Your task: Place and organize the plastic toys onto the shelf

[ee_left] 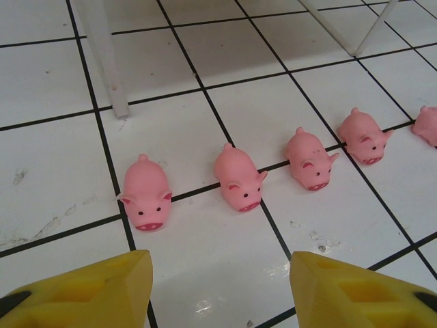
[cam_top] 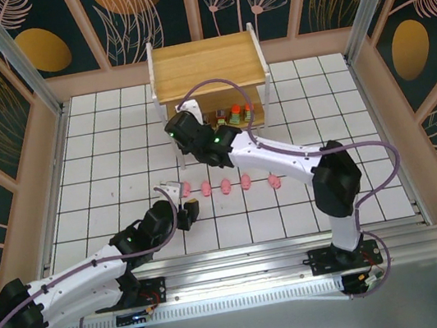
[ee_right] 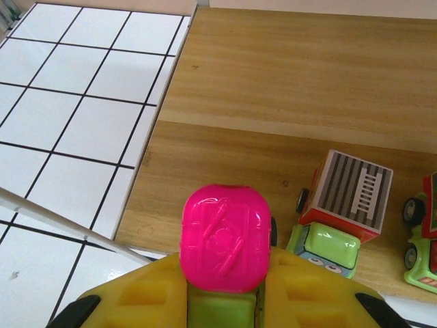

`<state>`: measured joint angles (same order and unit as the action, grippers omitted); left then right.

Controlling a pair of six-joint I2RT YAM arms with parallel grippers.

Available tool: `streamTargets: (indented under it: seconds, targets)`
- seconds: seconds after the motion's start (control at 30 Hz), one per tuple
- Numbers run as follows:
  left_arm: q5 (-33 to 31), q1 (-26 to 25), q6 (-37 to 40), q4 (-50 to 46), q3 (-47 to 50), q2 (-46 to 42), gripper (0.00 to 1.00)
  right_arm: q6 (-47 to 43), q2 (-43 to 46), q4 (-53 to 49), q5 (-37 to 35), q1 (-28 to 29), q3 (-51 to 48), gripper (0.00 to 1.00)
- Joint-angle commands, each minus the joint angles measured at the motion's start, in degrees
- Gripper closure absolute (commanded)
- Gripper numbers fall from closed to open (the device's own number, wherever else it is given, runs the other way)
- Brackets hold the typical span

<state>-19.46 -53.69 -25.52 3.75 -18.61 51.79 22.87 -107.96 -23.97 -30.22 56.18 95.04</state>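
Several pink pig toys [ee_left: 238, 178] lie in a row on the white tiled table, snouts toward my left gripper [ee_left: 220, 294]. It stands open just short of them, nothing between its yellow fingers [ee_left: 102, 290]. From above, the pig row [cam_top: 225, 186] runs right from the left gripper [cam_top: 175, 196]. My right gripper [ee_right: 225, 301] is shut on a blocky toy with a pink top and green base [ee_right: 225, 238], held above the shelf's lower wooden board [ee_right: 225, 164]. An orange-and-green toy truck [ee_right: 341, 205] stands there beside it. The shelf [cam_top: 204, 62] is at the table's far middle.
A white shelf leg [ee_left: 102, 58] stands on the tiles behind the leftmost pig [ee_left: 145, 193]. Another green toy [ee_right: 423, 239] sits at the right edge of the lower board. A white frame rail [ee_right: 68, 225] crosses below the held toy. Dark green patterned walls surround the table [cam_top: 102, 166].
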Motion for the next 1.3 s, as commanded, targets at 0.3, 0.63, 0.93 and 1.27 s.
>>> streamTargets:
  seconds: [0.3,0.63,0.93,1.27]
  targets:
    - [0.42,-0.31,1.0,1.79,1.12,-0.46,0.44,-0.29,-1.9,6.17,-0.72,-1.34,0.4,0.78]
    - [0.24,-0.36,0.91,1.79,1.37,-0.99,0.44,-0.37,-3.92,8.34,0.16,-1.94,0.43,0.78]
    - [0.16,-0.33,0.82,1.79,1.44,-1.34,0.44,-0.56,-5.22,8.72,0.53,-2.31,0.45,0.77]
    - [0.06,-0.31,0.75,1.79,1.52,-1.61,0.43,-0.65,-6.91,7.71,1.67,-2.66,1.64,0.73]
